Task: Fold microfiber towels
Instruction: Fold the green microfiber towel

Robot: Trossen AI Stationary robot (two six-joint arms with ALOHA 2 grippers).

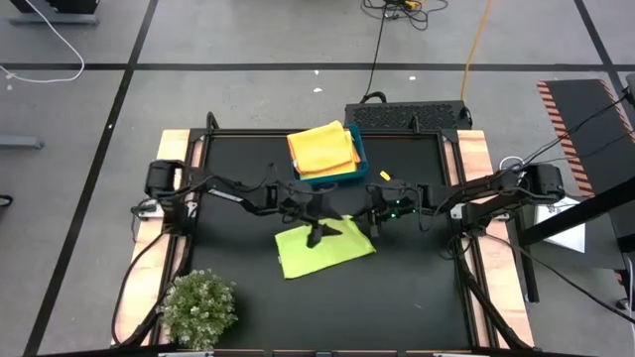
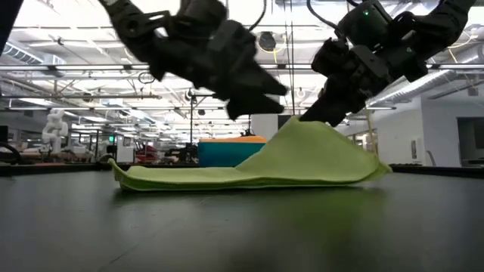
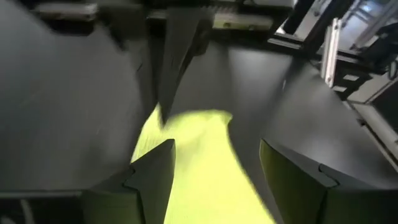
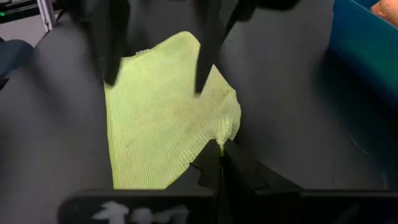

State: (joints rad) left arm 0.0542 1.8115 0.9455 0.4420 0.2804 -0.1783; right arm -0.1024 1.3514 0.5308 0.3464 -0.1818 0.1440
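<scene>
A lime green towel (image 1: 322, 250) lies on the black table (image 1: 417, 288), with its far right corner raised into a peak (image 2: 302, 128). My right gripper (image 4: 221, 163) is shut on that corner; it also shows in the high view (image 1: 375, 226). My left gripper (image 3: 211, 168) is open and hovers just above the towel's middle, touching nothing; it also shows in the low view (image 2: 261, 91). Folded yellow and orange towels (image 1: 322, 147) lie in the blue bin (image 1: 349, 171) at the far middle. My right gripper pinches the towel's far right corner (image 4: 225, 135) between its two shut fingers, coming slanting down from the table's right. That corner is lifted a little off the table and the cloth slopes down from it. The rest of the towel (image 2: 189, 175) lies flat on the table.
A small bushy green plant (image 1: 198, 307) stands at the near left corner. The blue bin stands just beyond the towel. Bare black table lies near and to the right of the towel (image 1: 417, 288).
</scene>
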